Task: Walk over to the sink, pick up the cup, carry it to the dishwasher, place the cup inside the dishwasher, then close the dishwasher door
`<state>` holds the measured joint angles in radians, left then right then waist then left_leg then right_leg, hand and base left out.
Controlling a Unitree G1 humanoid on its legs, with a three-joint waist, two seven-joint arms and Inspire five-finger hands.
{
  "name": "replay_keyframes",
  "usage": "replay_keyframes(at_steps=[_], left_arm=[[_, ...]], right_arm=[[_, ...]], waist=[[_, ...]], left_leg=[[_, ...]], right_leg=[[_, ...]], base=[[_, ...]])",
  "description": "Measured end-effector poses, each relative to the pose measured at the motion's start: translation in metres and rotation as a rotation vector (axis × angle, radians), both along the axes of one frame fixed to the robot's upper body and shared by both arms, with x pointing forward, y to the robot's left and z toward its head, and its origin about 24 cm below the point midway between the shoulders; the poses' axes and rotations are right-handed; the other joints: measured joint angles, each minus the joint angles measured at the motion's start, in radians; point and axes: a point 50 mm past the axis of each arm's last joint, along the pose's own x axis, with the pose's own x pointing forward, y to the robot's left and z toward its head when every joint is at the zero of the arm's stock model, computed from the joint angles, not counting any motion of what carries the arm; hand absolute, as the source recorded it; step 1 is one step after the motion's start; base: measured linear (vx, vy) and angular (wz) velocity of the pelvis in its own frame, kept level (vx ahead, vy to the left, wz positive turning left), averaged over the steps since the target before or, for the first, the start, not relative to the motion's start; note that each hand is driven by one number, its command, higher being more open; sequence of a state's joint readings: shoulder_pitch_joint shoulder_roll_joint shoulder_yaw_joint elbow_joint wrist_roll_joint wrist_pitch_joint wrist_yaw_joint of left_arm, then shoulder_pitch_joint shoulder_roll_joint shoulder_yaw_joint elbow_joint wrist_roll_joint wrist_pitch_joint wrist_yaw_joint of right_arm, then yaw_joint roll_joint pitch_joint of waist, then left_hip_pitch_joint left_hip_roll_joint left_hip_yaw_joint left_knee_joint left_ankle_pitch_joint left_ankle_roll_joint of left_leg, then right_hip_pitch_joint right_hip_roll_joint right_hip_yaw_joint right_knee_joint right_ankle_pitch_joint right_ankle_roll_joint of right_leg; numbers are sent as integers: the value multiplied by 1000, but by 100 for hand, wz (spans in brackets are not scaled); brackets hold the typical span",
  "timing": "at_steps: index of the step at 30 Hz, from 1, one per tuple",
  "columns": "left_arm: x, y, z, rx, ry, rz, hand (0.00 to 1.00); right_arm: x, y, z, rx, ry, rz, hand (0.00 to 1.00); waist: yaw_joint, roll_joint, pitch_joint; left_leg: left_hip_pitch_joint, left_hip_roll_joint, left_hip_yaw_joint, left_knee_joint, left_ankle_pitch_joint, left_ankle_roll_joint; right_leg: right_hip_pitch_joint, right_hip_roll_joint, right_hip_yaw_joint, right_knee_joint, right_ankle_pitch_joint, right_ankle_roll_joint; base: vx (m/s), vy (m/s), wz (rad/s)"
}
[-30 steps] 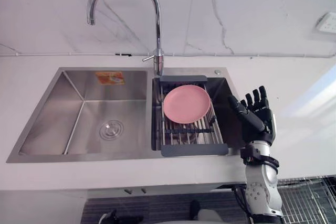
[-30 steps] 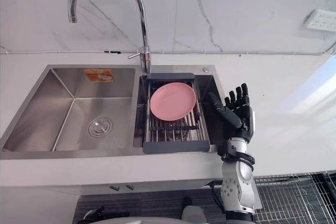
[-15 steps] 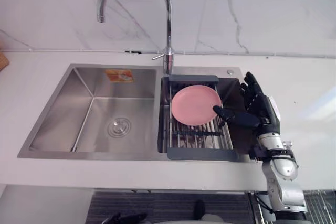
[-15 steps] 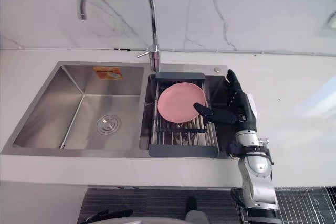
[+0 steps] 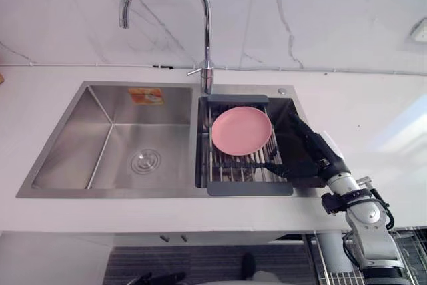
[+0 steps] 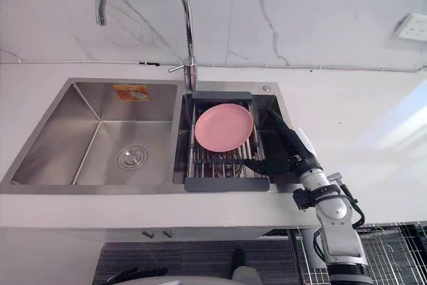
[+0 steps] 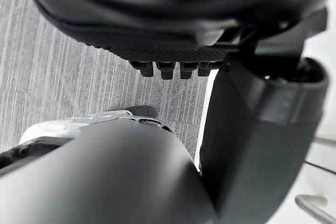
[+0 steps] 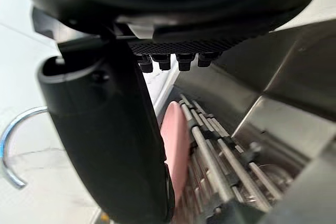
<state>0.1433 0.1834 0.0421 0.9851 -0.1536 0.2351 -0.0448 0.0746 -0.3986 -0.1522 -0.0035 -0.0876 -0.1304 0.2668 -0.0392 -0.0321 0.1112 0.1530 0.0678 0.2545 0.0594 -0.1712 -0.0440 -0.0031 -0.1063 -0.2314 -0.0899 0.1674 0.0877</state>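
Note:
My right hand [image 5: 310,148] reaches down into the right basin of the steel sink [image 5: 107,190], in the narrow gap between the basin wall and a dark drying rack [image 5: 250,189]. Its fingers are straight and point toward the back of the basin, and its thumb sticks out toward the rack. A pink plate [image 5: 241,129] leans on the rack's bars. In the right wrist view the thumb [image 8: 110,129] stands beside the plate [image 8: 176,145] and the bars. Whatever lies under the hand is hidden. My left hand [image 7: 262,129] hangs relaxed over striped grey floor.
A tall curved tap [image 5: 207,31] rises behind the divider between the basins. The left basin [image 5: 143,161] holds only its drain. White counter runs on both sides. A wire rack [image 6: 400,245] sits low at the right, below the counter edge.
The right hand has come down from above the counter edge into the right basin beside the rack, with its palm turning over. The camera shifted a little as well.

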Motion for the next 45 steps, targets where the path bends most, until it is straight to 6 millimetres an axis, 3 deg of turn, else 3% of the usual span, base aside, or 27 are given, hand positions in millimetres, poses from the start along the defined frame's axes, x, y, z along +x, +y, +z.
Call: replay_keyframes(at_steps=[14, 20, 29, 45], left_arm=[[0, 1, 1, 9, -2, -16, 100], [1, 2, 2, 13, -9, -18, 100], [2, 5, 3, 46, 1, -26, 100], [7, 5, 5, 46, -30, -33, 100]], right_arm=[[5, 6, 3, -274, -113, -125, 100], [9, 12, 3, -312, -129, -114, 100], [18, 19, -14, -393, -64, -73, 100], [37, 21, -18, -505, -107, -112, 100]], waist=[[0, -7, -4], [11, -14, -2], [27, -32, -5], [51, -36, -3]], left_leg=[[7, -1, 0, -3, 0, 0], [7, -2, -20, -4, 3, 1], [2, -16, -52, -25, 25, 7], [-17, -35, -92, -25, 41, 17]], right_leg=[[5, -1, -11, 4, 0, 0], [17, -4, -30, 4, 0, 0], [20, -19, -60, 4, 0, 0], [22, -38, -97, 5, 1, 1]], base=[[-22, -7, 0], [-54, -15, 10], [-56, -9, 11], [-29, -1, 7]])
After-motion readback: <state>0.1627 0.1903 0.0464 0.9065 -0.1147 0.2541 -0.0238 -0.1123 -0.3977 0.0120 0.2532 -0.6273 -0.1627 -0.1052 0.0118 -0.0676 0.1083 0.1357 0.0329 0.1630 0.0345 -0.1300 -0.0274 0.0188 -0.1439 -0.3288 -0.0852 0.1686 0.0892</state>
